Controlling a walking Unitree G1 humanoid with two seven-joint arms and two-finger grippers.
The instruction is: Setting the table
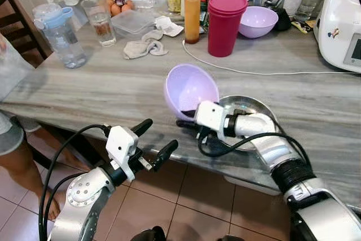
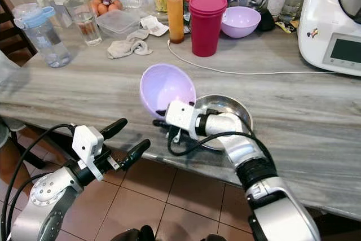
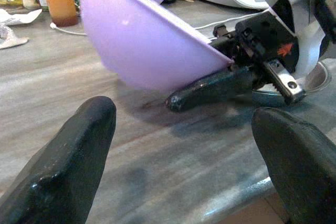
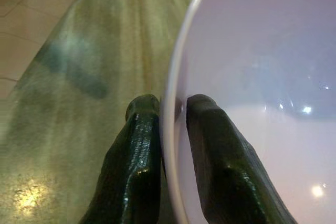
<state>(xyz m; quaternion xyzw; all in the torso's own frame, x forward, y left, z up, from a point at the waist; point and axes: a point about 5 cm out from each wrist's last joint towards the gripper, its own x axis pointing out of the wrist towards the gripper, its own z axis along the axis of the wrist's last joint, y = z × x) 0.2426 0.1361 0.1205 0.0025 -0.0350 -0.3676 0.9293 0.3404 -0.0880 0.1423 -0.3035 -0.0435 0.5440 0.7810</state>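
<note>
A lilac plastic bowl (image 1: 189, 88) is held tilted on its side just above the marble counter (image 1: 101, 91), near the front edge. My right gripper (image 1: 186, 118) is shut on the bowl's rim, one finger inside and one outside, as the right wrist view shows (image 4: 170, 111). A steel bowl (image 1: 248, 108) sits on the counter right behind that wrist. My left gripper (image 1: 153, 139) hangs open in front of the counter edge, empty, a little left of and below the bowl (image 3: 142, 40). A second lilac bowl (image 1: 258, 21) rests at the back.
At the back stand a magenta tumbler (image 1: 225, 22), an orange bottle (image 1: 192, 16), a glass (image 1: 101, 23), a water bottle (image 1: 59, 35), a crumpled cloth (image 1: 144, 46) and a white appliance (image 1: 341, 18) with its cable (image 1: 242, 70). A person's leg (image 1: 28, 167) is at the left.
</note>
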